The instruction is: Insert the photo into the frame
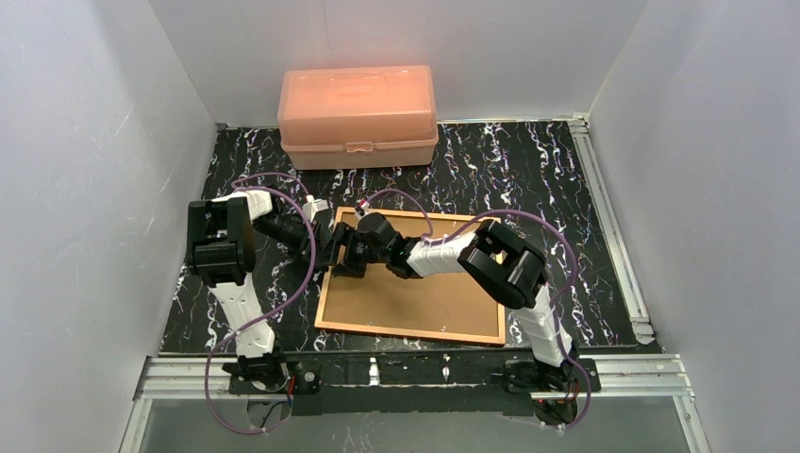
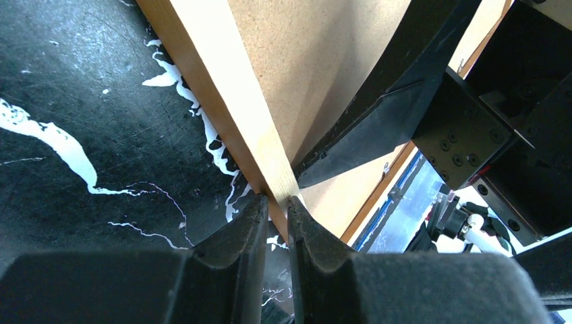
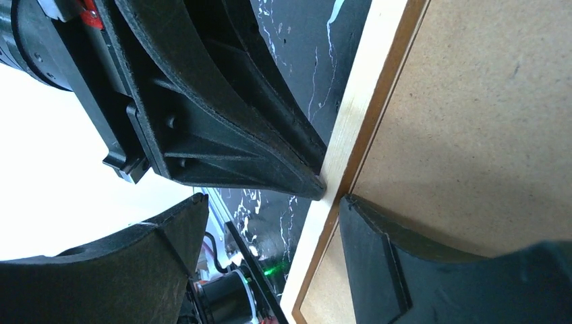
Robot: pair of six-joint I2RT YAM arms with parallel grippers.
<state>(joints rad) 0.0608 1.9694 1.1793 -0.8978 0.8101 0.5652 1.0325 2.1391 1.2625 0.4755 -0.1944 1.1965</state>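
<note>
You have the frame (image 1: pixel 406 333) lying flat in the middle of the black table (image 1: pixel 585 236) with white squiggles on it. It lies back side up, so you see its thin orange-brown wooden rim going all round the plain brown backing board (image 1: pixel 425 297). Both of your claws meet at the left side of the frame, toward its far corner. Your left claw (image 2: pixel 276 202) is nearly closed and pinches the pale wooden rim on that left side. In the left wrist view its two black fingers (image 2: pixel 236 236) squeeze the thin strip of wood between their tips. Your right claw (image 3: pixel 273 202) is wide and holds nothing. It reaches in from the right, across the board, and stands astride the same left rim. One finger (image 3: pixel 378 256) is over the brown board and the other is out past the rim, over the table. I cannot tell if that finger presses on the board or only hangs just above it. At the far side of the table, well apart from the frame, sits a pink see-through plastic box (image 1: pixel 358 113) with its lid shut. There is a faint raised mark on the lid, but it is too small to read. White walls (image 1: pixel 94 189) stand on the left, right and far sides.
</note>
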